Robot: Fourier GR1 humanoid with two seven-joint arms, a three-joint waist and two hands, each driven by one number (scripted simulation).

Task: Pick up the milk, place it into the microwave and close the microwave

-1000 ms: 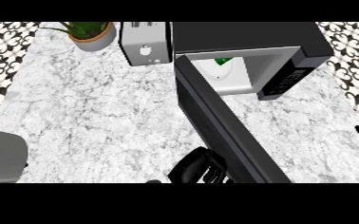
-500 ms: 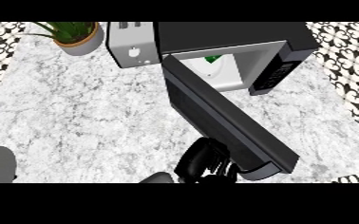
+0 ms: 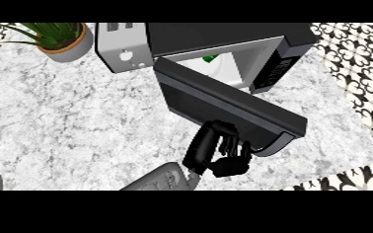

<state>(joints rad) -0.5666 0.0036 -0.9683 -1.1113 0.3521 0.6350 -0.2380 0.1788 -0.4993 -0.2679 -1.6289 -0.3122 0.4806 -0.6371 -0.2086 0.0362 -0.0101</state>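
Pushing microwave door with left hand, fingers curled against door's outer face, gripping nothing. Door half shut. Milk sits inside microwave. Toaster, plant on table.

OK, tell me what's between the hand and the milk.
In the head view, the half-open microwave door lies between them: the hand is on its outer face near the free edge, and the milk sits behind it inside the microwave.
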